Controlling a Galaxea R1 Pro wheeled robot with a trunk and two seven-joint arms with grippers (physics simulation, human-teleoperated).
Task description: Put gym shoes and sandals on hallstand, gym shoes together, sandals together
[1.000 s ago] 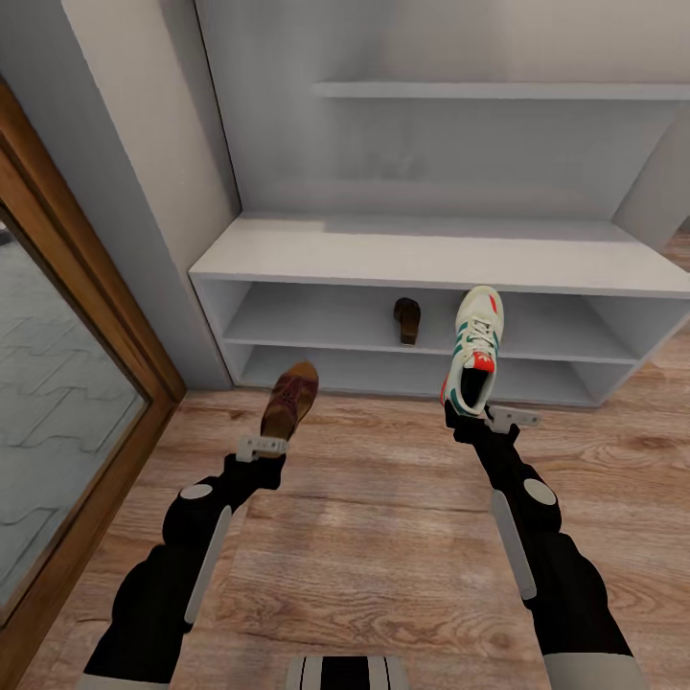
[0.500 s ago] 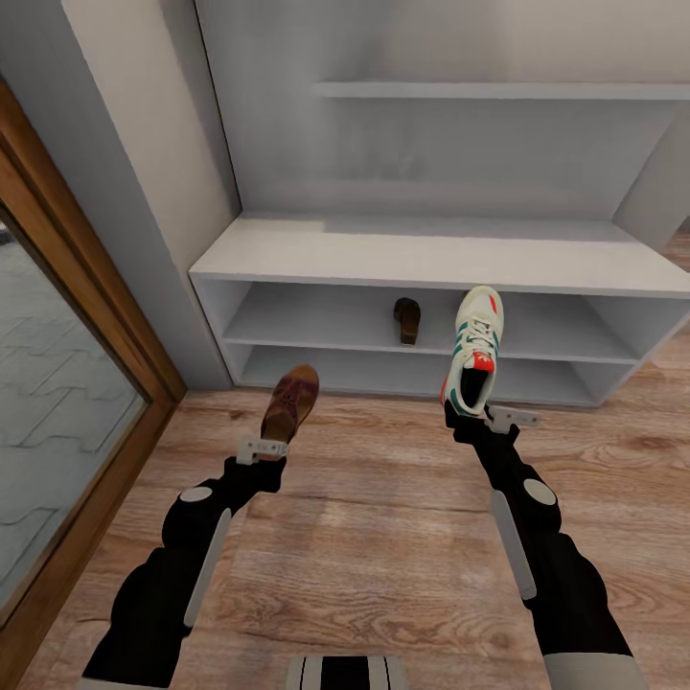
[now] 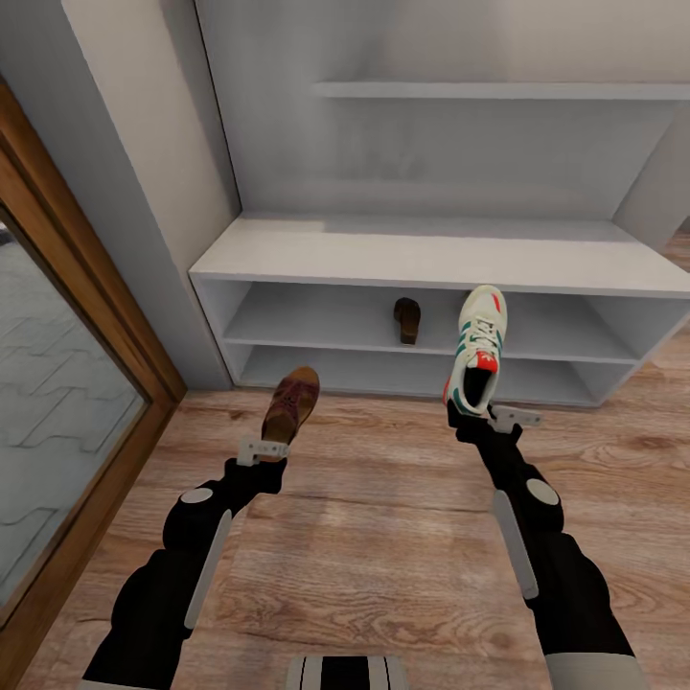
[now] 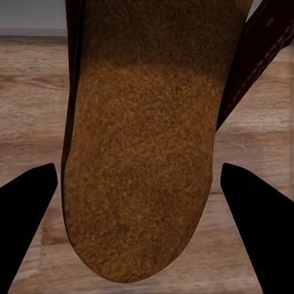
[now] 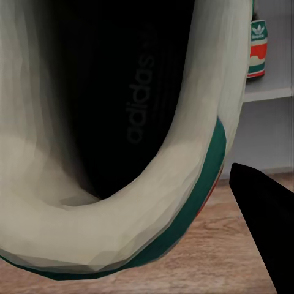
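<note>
Corridor floor [image 3: 383, 537]: wood-grain planks, light brown, slight sheen. Hallstand [image 3: 422, 254]: smooth matt grey panels. Sandal [image 3: 290, 402]: dark brown leather strap w/ stitching; footbed tan, rough suede-like nap. Gym shoe [image 3: 476, 350]: white smooth upper, green/red trim, dark lining. Door frame [image 3: 86, 316], left of frame: brown wood.
</note>
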